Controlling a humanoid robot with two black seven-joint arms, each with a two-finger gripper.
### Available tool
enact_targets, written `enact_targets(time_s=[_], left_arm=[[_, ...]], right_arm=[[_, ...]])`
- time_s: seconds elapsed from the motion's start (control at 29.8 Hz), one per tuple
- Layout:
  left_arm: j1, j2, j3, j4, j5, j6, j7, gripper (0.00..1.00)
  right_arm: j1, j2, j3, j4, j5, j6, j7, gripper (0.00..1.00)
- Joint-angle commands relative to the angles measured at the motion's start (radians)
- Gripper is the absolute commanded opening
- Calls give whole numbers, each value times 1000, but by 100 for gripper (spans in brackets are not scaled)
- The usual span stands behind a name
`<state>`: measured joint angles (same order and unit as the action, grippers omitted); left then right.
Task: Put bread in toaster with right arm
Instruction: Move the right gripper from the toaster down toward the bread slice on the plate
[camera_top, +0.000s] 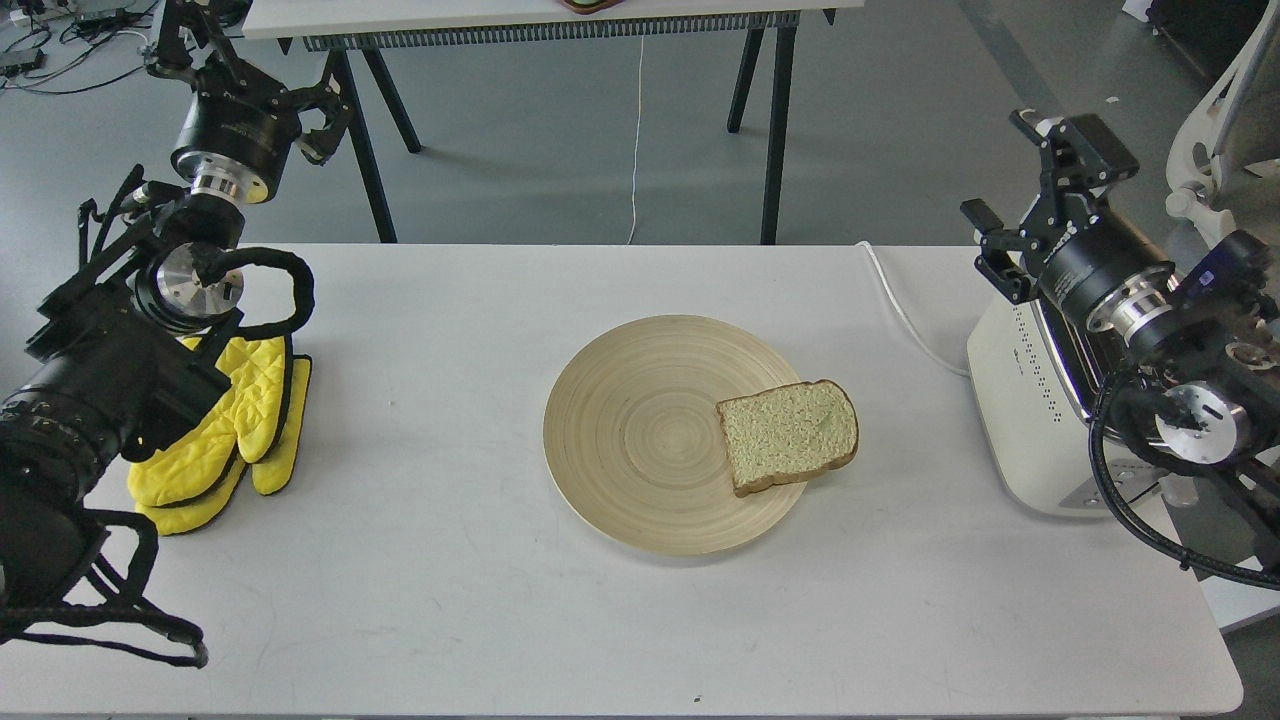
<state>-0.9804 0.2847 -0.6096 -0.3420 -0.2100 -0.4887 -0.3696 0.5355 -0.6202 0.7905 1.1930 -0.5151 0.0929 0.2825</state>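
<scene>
Lying flat on the right edge of the round wooden plate, the bread overhangs the rim slightly toward the toaster, which stands at the right end of the white table. My right hand hangs above the toaster, fingers spread and holding nothing. My left hand is raised past the table's far left corner, released too, above the yellow oven mitts.

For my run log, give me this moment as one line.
phase: before pickup | bread: on plate, overhanging right rim | toaster: table's right edge, partly behind right arm | right gripper: open, empty | left gripper: raised, state unclear
</scene>
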Motion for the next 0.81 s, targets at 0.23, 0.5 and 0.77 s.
enact_targets(time_s=[0.23,0.5,0.77], left_arm=[[-1,-1,1,0,0,0,0,100],[-1,-2,2,0,1,0,0,100],[-1,-2,1,0,1,0,0,100]], right_arm=[[-46,40,-327,14,-186,-294,-23,97],[-42,158,-433,-145,-186,-352,-29,92],[-40,171,-435,-124,-187,-344,-20,76]])
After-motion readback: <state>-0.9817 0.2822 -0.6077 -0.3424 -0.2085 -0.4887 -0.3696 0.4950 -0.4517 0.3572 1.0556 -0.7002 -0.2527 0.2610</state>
